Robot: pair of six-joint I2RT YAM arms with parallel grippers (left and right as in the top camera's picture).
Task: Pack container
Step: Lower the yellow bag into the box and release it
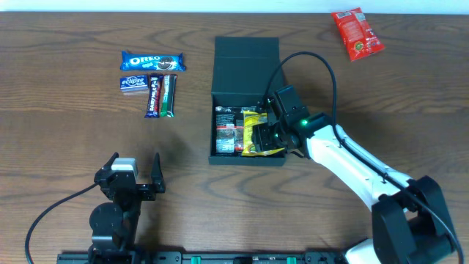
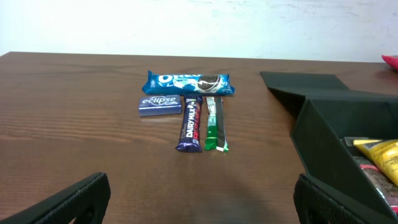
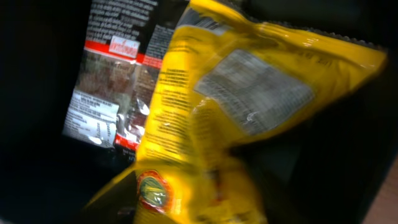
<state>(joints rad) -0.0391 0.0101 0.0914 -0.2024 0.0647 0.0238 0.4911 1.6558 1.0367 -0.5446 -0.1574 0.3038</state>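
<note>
**SEATING THE YELLOW PACKET IN THE CONTAINER**

**Position.** The container stands at the centre of the surface, with its flap lid folded back toward 12 o'clock. A black-and-red packet lies flat in the 9 o'clock half. The yellow packet occupies the 3 o'clock half, and its lower edge appears to lie inside the wall at 6 o'clock.

**End effector state.** The right end effector reaches in from 5 o'clock and sits directly over the yellow packet. Its fingers are out of frame in the wrist view, so it cannot be told whether it is clenched on the packet or released. The left end effector is parked at 7 o'clock, fingers spread wide and empty.

**Procedure.**
1. Keep the yellow packet's trailing edge clear of the 6 o'clock wall.
2. Lower it flat beside the black-and-red packet, not on top of it.
3. Release only once the packet rests on the container floor. A crinkled foil bag is likely to spring back up.
4. Withdraw straight up, so that the fingers do not snag the packet.

**Remaining stock.** The Oreo pack, Eclipse box, Dairy Milk bar and green bar wait at 10 o'clock. A red packet waits at 1 o'clock.
</note>
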